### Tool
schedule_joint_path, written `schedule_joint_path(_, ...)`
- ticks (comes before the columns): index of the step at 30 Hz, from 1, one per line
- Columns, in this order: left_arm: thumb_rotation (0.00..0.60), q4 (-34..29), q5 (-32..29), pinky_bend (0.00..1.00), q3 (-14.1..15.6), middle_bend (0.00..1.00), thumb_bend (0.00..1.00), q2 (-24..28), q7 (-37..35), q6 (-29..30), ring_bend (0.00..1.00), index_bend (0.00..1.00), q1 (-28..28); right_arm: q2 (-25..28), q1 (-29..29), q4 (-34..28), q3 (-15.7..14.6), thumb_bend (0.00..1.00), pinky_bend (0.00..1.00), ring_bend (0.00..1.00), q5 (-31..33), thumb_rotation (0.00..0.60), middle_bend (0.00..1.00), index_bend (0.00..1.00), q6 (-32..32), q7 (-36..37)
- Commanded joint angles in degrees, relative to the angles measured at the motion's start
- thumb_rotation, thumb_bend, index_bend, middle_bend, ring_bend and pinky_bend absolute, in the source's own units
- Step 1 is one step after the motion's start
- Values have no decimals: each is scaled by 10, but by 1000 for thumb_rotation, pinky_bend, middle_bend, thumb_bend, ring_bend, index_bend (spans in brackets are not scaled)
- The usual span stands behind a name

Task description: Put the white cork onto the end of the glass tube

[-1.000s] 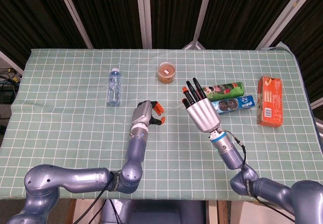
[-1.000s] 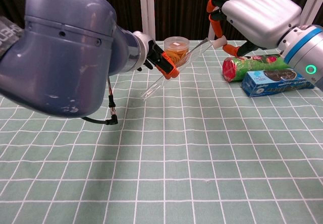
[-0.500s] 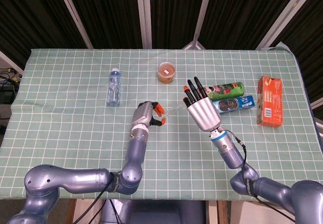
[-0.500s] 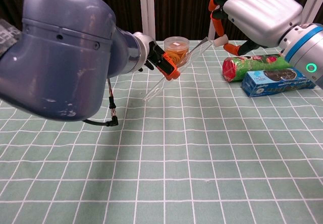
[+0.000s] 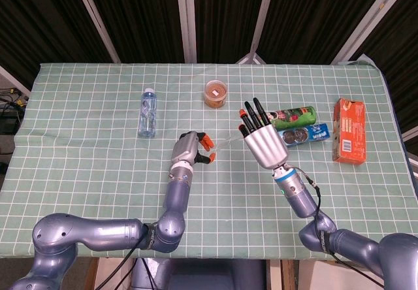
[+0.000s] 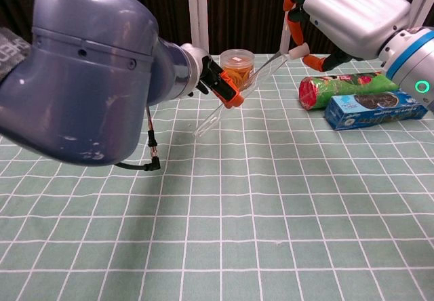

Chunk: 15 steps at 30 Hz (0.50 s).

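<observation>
My left hand [image 5: 190,148] [image 6: 215,81] grips a clear glass tube [image 6: 237,94] near its middle, and the tube slants up to the right above the table. My right hand [image 5: 263,140] [image 6: 339,11] pinches the small white cork [image 6: 297,50] between thumb and a finger, the other fingers spread. The cork sits right at the tube's upper end; whether it is pressed on cannot be told. In the head view the tube [image 5: 224,143] is a faint line between the hands, and the cork is hidden behind the right hand.
A round tub with orange contents [image 5: 215,93] [image 6: 237,63] stands behind the tube. A green can [image 5: 292,115] [image 6: 339,88] and a blue box [image 5: 300,135] [image 6: 369,108] lie under the right hand. A water bottle [image 5: 147,113] lies at the left, an orange box [image 5: 349,131] at the right.
My right hand has shifted slightly right and up with the cork. The left hand barely moved, keeping the tube's upper end against the cork.
</observation>
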Motion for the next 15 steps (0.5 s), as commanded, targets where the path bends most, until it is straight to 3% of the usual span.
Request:
schedule_joint_path(1, 600, 0, 1, 0, 0, 473, 618, -2, 0, 1, 128, 571, -1, 0, 0, 0, -1, 369, 0, 110, -1, 600, 263, 655, 0, 1)
schedule_joint_path(15, 600, 4, 0, 0, -2, 473, 618, -6, 2, 3, 128, 570, -4, 1, 0, -5, -2, 370, 0, 110, -3, 600, 263, 655, 1, 2)
